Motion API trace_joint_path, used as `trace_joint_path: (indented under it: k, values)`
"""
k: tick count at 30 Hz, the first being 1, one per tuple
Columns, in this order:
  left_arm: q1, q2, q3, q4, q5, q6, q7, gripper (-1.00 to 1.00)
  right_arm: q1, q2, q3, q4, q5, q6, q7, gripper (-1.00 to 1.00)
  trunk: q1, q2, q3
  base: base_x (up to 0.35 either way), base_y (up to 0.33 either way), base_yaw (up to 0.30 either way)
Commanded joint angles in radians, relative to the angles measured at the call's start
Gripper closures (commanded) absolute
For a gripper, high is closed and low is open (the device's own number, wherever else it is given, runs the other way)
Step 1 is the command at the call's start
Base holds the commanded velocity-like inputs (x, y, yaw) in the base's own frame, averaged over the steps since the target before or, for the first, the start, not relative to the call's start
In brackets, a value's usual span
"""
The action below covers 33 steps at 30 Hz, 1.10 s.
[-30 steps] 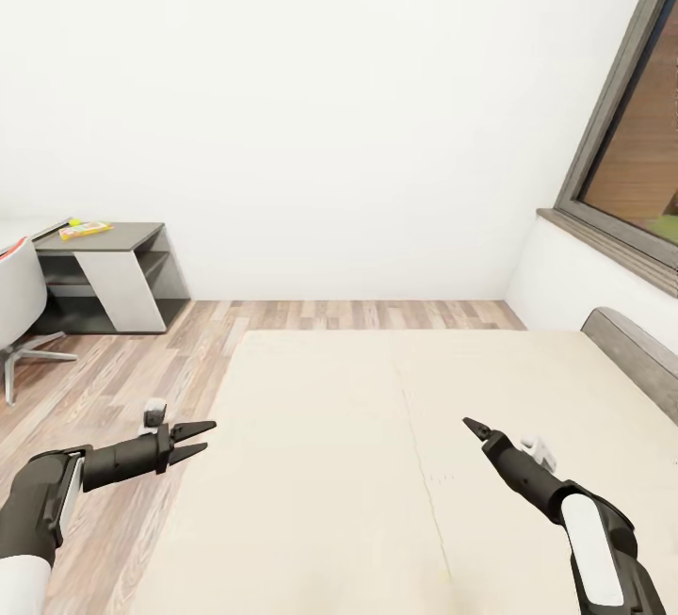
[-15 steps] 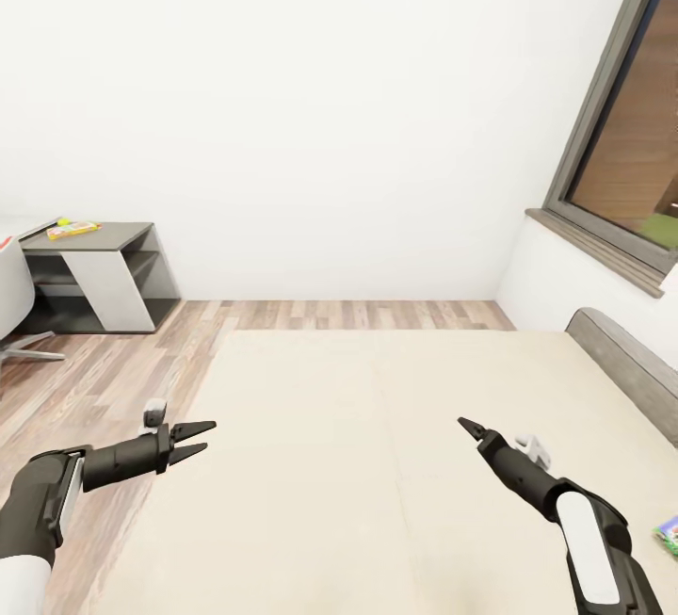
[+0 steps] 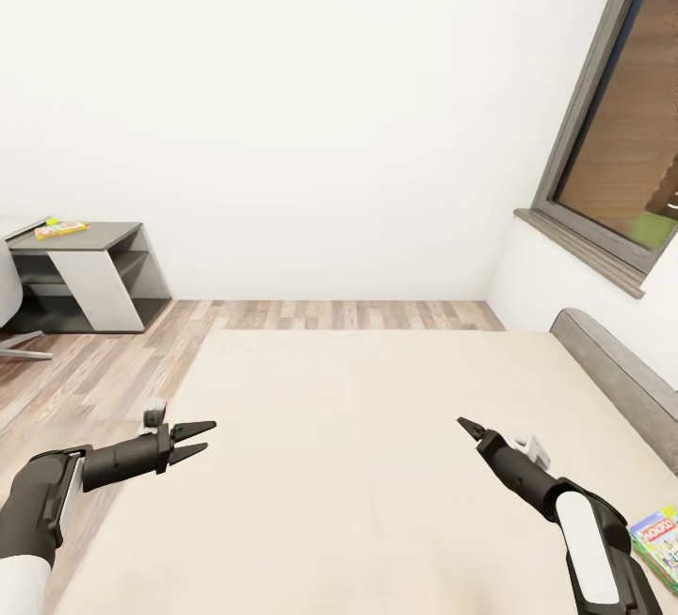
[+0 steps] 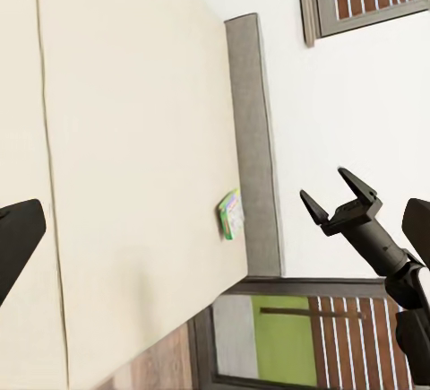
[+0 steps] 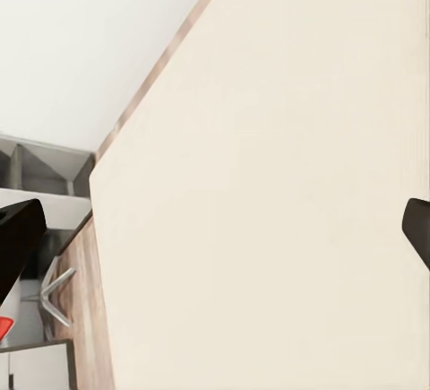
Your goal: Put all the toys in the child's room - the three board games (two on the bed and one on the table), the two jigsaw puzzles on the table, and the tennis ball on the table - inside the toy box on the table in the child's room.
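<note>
Over bed (image 3: 358, 464): L claw (image 3: 193, 441), R claw (image 3: 468, 427), both level, agape.

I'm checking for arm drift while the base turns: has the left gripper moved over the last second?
No. The left gripper sits at the same spot in the head view, while the bed and cabinet slid left, so the camera turned.

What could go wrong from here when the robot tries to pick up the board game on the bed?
1. The board game lies near the headboard, at the head view's edge beyond the right gripper; a reach may fall short.
2. It lies flat on the soft bed, so the fingers may slide over it.
3. Both grippers, including the left gripper, are empty, and the table stands far away.
</note>
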Motion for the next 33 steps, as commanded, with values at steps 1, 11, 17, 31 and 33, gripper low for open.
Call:
trace_joint_path:
  k: [1,11,17,31,33]
  values:
    - [-0.001,0.000,0.002,-0.001,-0.010,0.010,-0.009,-1.00,-0.001,0.001,-0.004,0.000,0.004,0.006,0.006,-1.00,0.001,-0.002,-0.002,0.000,-0.245,0.000]
    - [-0.001,0.000,0.002,-0.001,-0.010,0.010,-0.009,-1.00,-0.001,0.001,-0.004,0.000,0.004,0.006,0.006,-1.00,0.001,-0.002,-0.002,0.000,-0.245,0.000]
    - [-0.001,0.000,0.002,-0.001,-0.010,0.011,-0.009,-1.00,-0.001,0.001,-0.003,0.000,0.004,0.006,0.006,-1.00,0.001,-0.002,-0.002,0.000,-0.245,0.000]
    - [-0.001,0.000,0.002,-0.001,-0.010,0.010,-0.009,-1.00,-0.001,0.002,-0.003,0.000,0.004,0.006,0.005,-1.00,0.001,-0.002,-0.002,0.000,-0.245,0.000]
    - [-0.001,0.000,0.002,-0.001,-0.010,0.010,-0.009,-1.00,-0.001,0.002,-0.003,0.000,0.004,0.005,0.005,-1.00,0.001,-0.002,-0.002,0.000,-0.245,0.000]
